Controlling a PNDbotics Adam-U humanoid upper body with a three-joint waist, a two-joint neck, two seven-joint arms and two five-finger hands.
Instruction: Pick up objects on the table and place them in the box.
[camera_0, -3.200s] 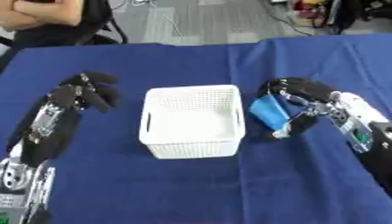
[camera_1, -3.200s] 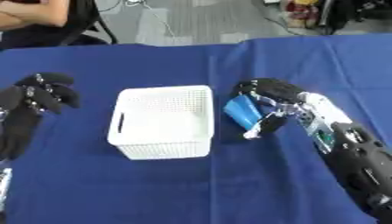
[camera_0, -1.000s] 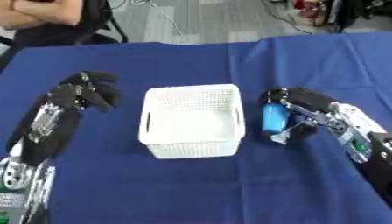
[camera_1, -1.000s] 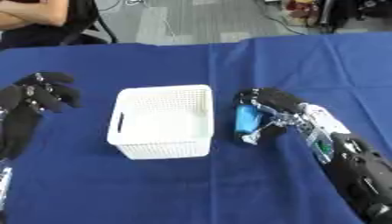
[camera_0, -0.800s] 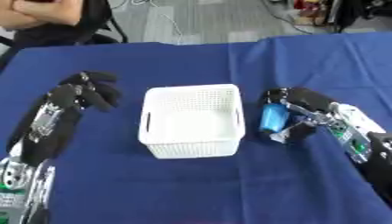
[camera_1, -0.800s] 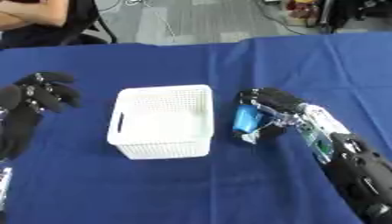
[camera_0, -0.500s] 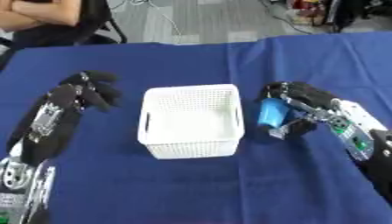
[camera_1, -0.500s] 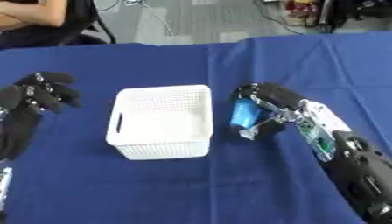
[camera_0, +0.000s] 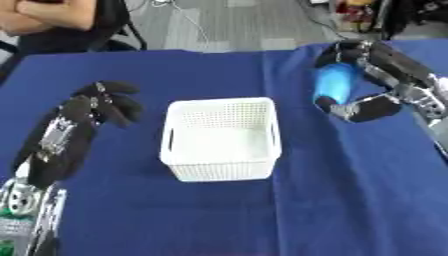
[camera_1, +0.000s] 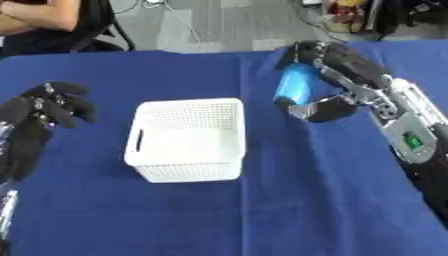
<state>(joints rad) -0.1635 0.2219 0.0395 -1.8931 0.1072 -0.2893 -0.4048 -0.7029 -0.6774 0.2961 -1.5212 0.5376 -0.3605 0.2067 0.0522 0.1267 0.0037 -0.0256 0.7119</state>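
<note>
A white mesh box stands empty in the middle of the blue table. To its right and above the cloth, my right hand is curled round a bright blue, rounded object, thumb below and fingers over its top. The object hangs a little right of the box's far right corner. My left hand rests at the left of the box with its fingers curled and nothing in it.
The blue tablecloth covers the whole table. A person sits behind the far left edge with arms folded. Grey floor with cables lies beyond the far edge.
My right hand has lifted the blue object off the cloth and raised it toward the far right of the box. The left hand has stayed put.
</note>
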